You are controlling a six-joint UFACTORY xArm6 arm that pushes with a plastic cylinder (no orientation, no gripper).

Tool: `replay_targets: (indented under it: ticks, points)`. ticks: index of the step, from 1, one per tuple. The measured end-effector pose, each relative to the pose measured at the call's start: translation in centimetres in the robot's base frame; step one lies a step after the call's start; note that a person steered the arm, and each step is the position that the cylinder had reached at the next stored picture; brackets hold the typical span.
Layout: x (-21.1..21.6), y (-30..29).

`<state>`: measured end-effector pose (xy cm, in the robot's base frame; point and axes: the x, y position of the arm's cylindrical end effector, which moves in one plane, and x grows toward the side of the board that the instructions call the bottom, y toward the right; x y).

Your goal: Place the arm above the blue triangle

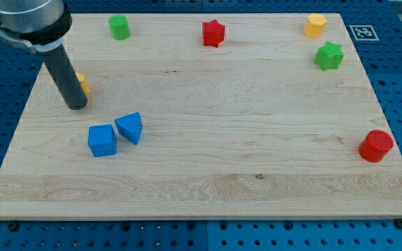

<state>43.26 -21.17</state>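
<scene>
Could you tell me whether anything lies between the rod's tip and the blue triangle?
No. In the camera view only bare board separates my tip from the blue triangle; the blue cube sits beside it, off that line.

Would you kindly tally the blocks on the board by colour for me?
Blue: 2, the blue cube and blue triangle
Green: 2, green cylinder, green star
Red: 2, red star, red cylinder
Yellow: 2, yellow block, yellow block behind my tip
Total: 8
</scene>
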Motion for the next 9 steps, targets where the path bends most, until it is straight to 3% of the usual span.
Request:
replay_targets:
  ticks: [2, 6, 9]
  points:
    - [0.7, 1.4]
    - [1.1, 18.3]
    - [1.3, 19.3]
